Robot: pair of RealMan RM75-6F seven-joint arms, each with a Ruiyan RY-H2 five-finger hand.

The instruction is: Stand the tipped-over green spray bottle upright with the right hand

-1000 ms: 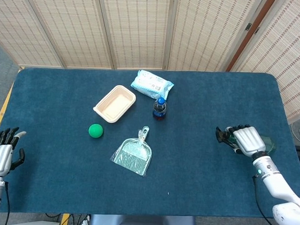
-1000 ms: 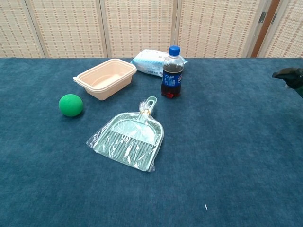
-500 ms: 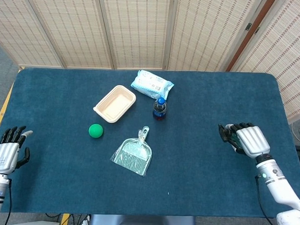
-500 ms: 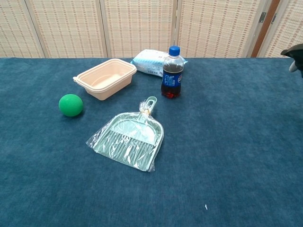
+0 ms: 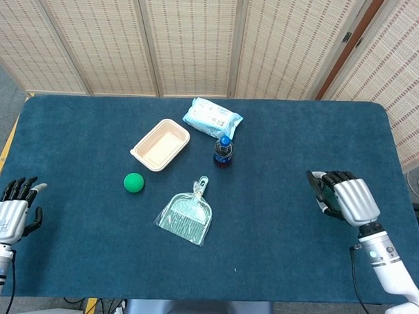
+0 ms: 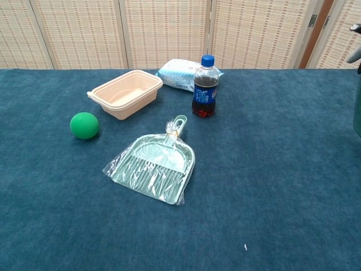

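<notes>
My right hand [image 5: 345, 196] is near the table's right edge, its fingers wrapped around the green spray bottle [image 5: 324, 192]. Only a dark green sliver of the bottle shows between the fingers in the head view. In the chest view a strip of the bottle's green body [image 6: 358, 110] runs vertically at the right frame edge, looking upright or nearly so. Whether its base touches the table is hidden. My left hand [image 5: 9, 212] hovers at the front left corner, fingers spread and holding nothing.
A cola bottle [image 5: 223, 151] stands mid-table, with a wipes packet [image 5: 212, 117] behind it. A beige tub [image 5: 160, 145], a green ball [image 5: 133, 183] and a wrapped dustpan [image 5: 186, 215] lie left of centre. Blue cloth [image 5: 276, 229] separates these from my right hand.
My right hand has turned and risen with the bottle. The green end that lay flat to the right of the hand is gone, and a vertical green strip now shows in the chest view.
</notes>
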